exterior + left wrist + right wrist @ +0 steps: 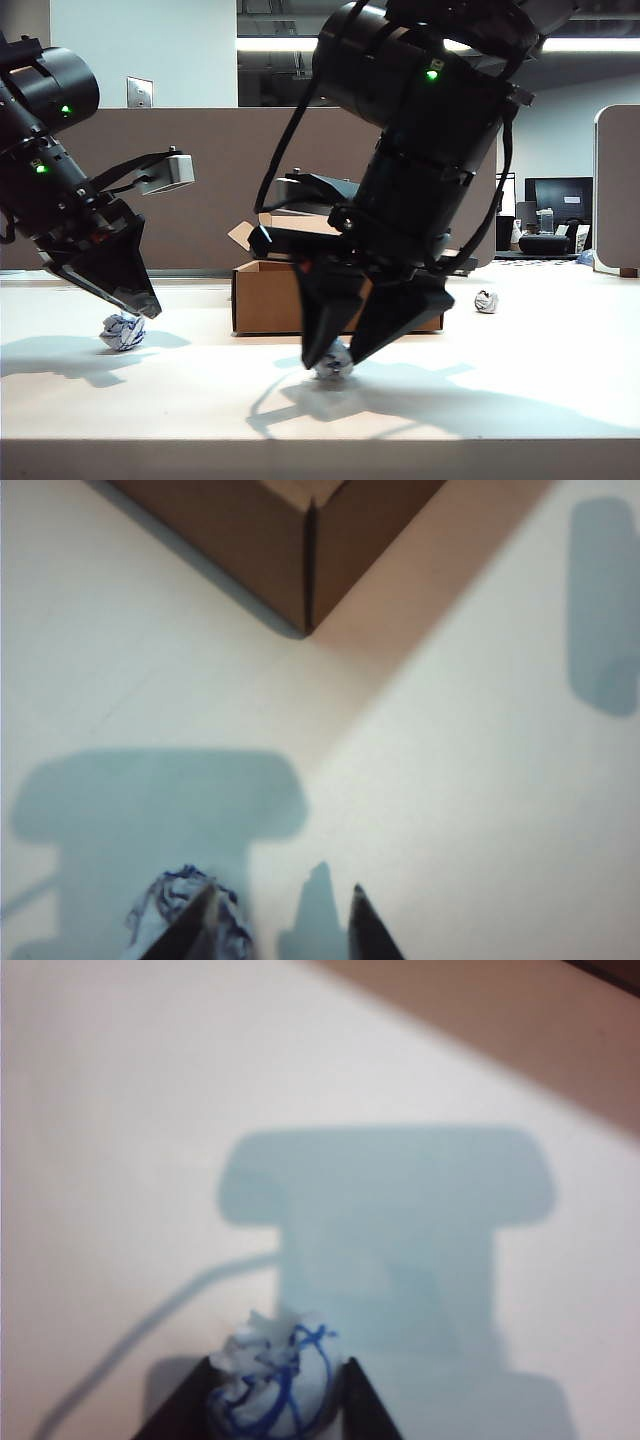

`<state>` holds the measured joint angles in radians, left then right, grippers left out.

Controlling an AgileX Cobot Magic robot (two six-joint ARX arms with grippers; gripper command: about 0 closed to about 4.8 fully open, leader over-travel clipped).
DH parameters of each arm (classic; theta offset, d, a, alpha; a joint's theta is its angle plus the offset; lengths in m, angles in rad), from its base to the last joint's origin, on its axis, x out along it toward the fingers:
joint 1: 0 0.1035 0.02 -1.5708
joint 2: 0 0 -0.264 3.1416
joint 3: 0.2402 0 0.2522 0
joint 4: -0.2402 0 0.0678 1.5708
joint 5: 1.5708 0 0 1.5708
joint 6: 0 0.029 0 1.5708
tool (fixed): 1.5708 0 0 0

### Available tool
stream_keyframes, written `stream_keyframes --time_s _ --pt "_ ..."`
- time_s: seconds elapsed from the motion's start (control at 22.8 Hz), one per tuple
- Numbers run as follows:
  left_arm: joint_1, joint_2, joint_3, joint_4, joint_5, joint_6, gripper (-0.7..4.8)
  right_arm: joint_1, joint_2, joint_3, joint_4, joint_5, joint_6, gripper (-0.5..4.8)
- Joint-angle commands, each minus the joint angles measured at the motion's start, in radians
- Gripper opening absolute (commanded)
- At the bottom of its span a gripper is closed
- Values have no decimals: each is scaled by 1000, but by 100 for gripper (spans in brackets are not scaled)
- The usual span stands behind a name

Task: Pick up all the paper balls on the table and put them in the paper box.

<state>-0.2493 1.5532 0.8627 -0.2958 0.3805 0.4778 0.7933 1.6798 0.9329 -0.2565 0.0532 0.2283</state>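
So, operator, take the exterior view first: your right gripper (pixel 337 352) is down on the table (pixel 520 380) in front of the box (pixel 268 295), its two fingers straddling the middle ball (pixel 333 363), which sits at about 6 o'clock from the box. Your left gripper (pixel 140 300) hangs tilted just above the left ball (pixel 122 331), at roughly 8 o'clock from the box, with its tips beside the paper and not visibly around it. A third ball (pixel 486 301) lies well apart at about 3 o'clock from the box, untouched. In the left wrist view, the left ball (pixel 190 920) is against one fingertip (pixel 195 920) and mostly outside the gap; the jaws stand at a middling, narrowish width with nothing between them, and a corner of the box (pixel 300 550) shows at 12 o'clock from the gripper (pixel 280 920). In the right wrist view, the middle ball (pixel 275 1385) fills the gap of the right gripper (pixel 278 1400), both fingers right beside it, so you look to be mid-squeeze on it; I can't tell whether it is fully pinched. My read is that you are on the grasp step for the middle ball, with none seen in the box. Next you'd want a firm close, a lift clear of the box wall, then a carry over the opening; the left needs recentring over its ball.
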Motion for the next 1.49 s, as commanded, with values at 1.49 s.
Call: stream_keyframes --time_s 1.49 --pt "0 123 7 66 -291 19 95 1 -4 7 -6 4 0 166"
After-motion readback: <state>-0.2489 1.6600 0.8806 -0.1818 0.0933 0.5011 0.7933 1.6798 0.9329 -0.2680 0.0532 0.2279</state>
